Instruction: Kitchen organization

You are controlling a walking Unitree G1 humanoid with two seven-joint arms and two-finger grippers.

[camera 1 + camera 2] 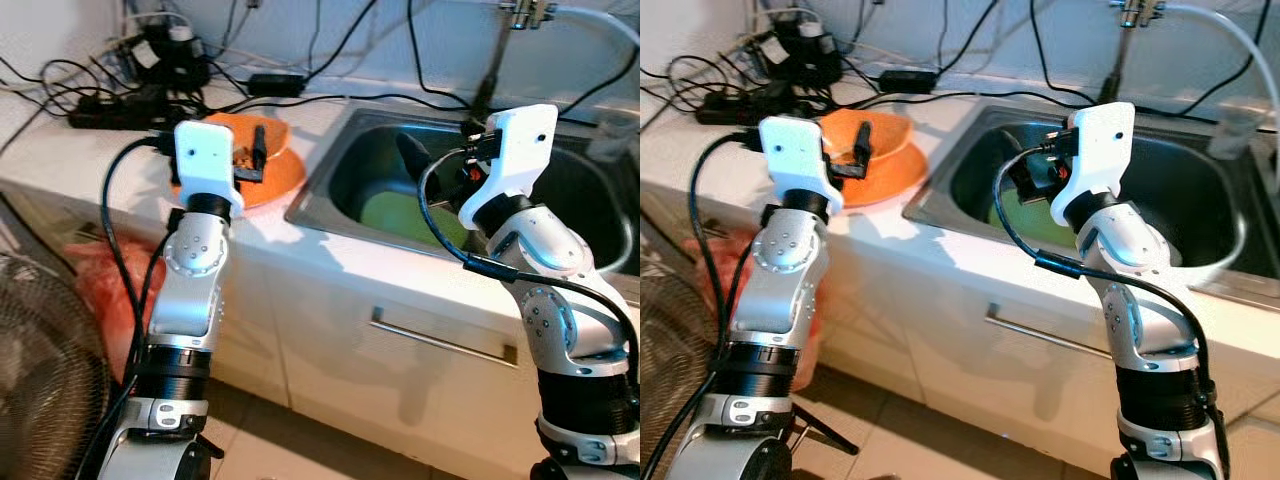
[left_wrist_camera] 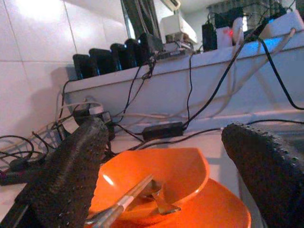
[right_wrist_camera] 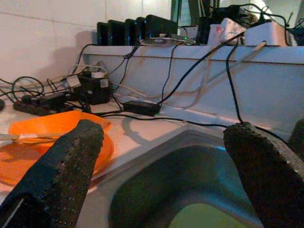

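Observation:
An orange bowl (image 2: 178, 168) sits on an orange plate (image 1: 275, 182) on the white counter, left of the steel sink (image 1: 318, 192). A metal spoon (image 2: 160, 198) and a thin utensil lie in the bowl. My left gripper (image 2: 164, 133) hovers just above the bowl's near side, open, holding nothing. My right gripper (image 3: 164, 130) hangs over the sink's left part, open and empty. A green flat item (image 1: 395, 215) lies at the sink's bottom below it.
Power strips, adapters and tangled cables (image 1: 130, 95) crowd the back left of the counter. A faucet (image 1: 500, 60) with a hose rises behind the sink. A clear cup (image 1: 615, 135) stands at the far right. A fan (image 1: 40, 370) and red bag (image 1: 95, 280) sit on the floor at left.

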